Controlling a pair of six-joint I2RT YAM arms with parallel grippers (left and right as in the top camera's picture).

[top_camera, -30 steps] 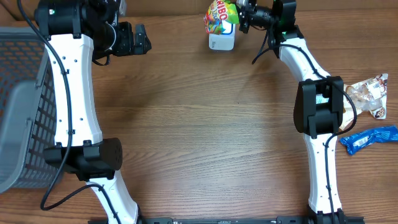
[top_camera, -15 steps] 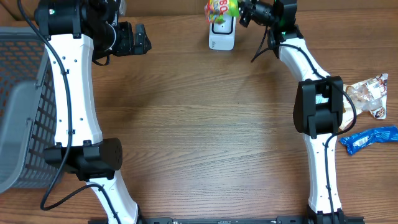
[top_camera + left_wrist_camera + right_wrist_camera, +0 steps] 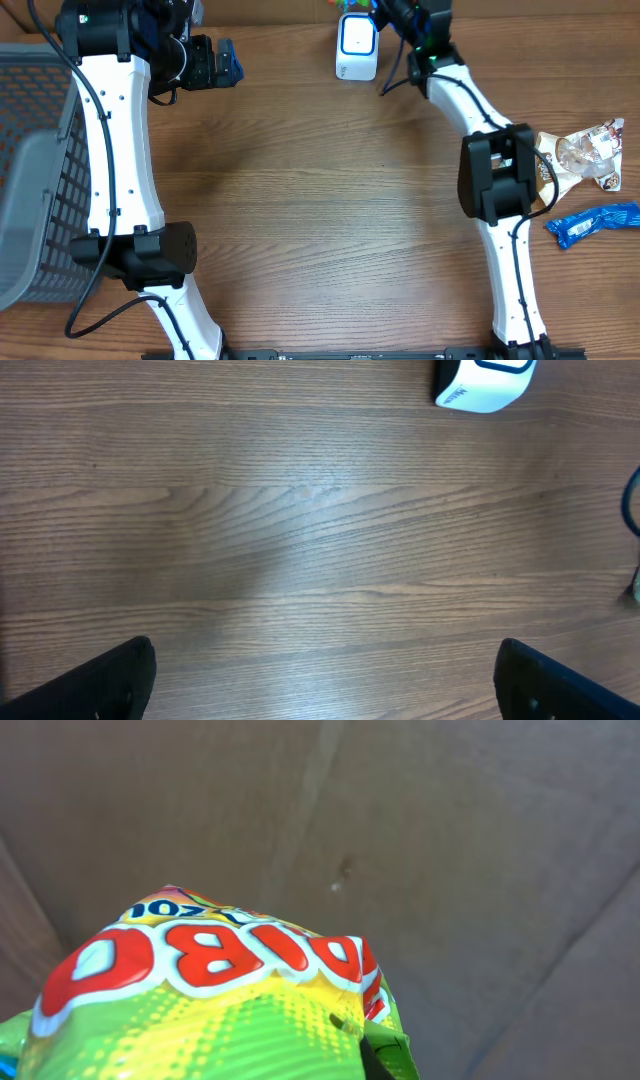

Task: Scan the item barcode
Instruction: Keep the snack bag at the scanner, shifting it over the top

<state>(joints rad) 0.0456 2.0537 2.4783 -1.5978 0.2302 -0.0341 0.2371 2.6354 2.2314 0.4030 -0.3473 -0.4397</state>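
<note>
**Haribo bag held up beyond the scanner, barcode not yet presented**

The Haribo bag (image 3: 215, 1010) fills the lower part of the right wrist view. It hangs in the air at the far edge of the table (image 3: 320, 200), pinched in the tightly closed fingers of the right gripper (image 3: 388, 10). No barcode shows on the side facing the camera. Just beside and below it, the white barcode scanner (image 3: 357, 46) sits with its window uncovered. The left gripper (image 3: 325, 685) hovers well apart over bare wood, fingers spread wide and empty. I judge this to be the presenting step. The next move calls for bringing the bag over the scanner window, barcode side turned towards it.
</note>
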